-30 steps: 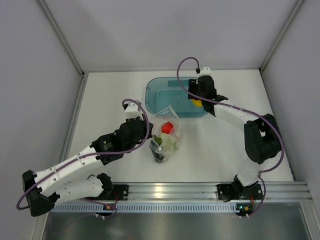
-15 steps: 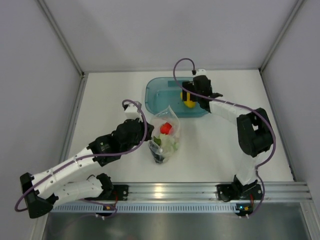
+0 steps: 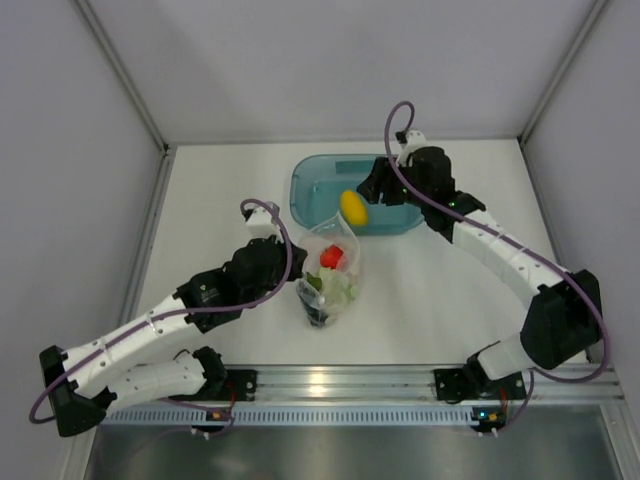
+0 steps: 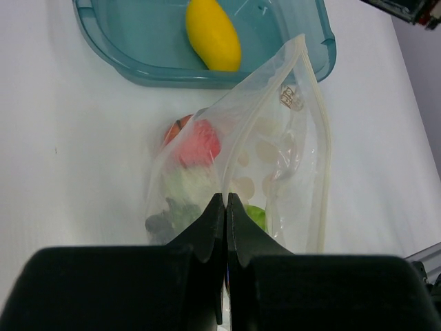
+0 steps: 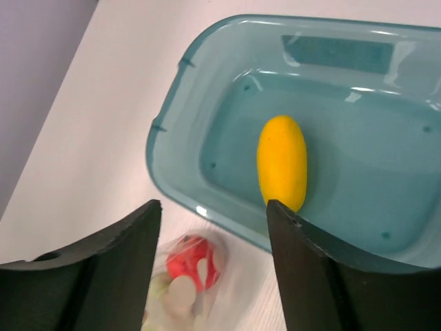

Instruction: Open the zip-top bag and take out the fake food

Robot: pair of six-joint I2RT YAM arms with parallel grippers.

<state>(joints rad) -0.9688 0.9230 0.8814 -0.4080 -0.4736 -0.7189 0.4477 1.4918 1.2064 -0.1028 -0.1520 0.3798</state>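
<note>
The clear zip-top bag [image 3: 335, 262] stands open in the middle of the table, mouth toward the tray. Inside it are a red apple [image 3: 333, 256], white and green pieces and a dark bunch at the bottom. My left gripper [image 3: 298, 270] is shut on the bag's near side wall [image 4: 238, 162]; the fingertips [image 4: 215, 207] pinch the plastic. One piece of fake food, a yellow oval fruit [image 3: 352, 207], lies loose in the teal tray [image 3: 305, 190]. My right gripper [image 3: 373, 189] hovers open above the middle of the tray, the yellow fruit [image 5: 282, 162] beyond its fingers, nothing between them.
The teal tray sits at the back centre and holds only the yellow fruit. Enclosure walls ring the white table on three sides. A metal rail with both arm bases [image 3: 330, 385] runs along the near edge.
The right gripper has let go of the yellow fruit, which now lies in the tray, and has moved up. The left gripper and bag have stayed put.
</note>
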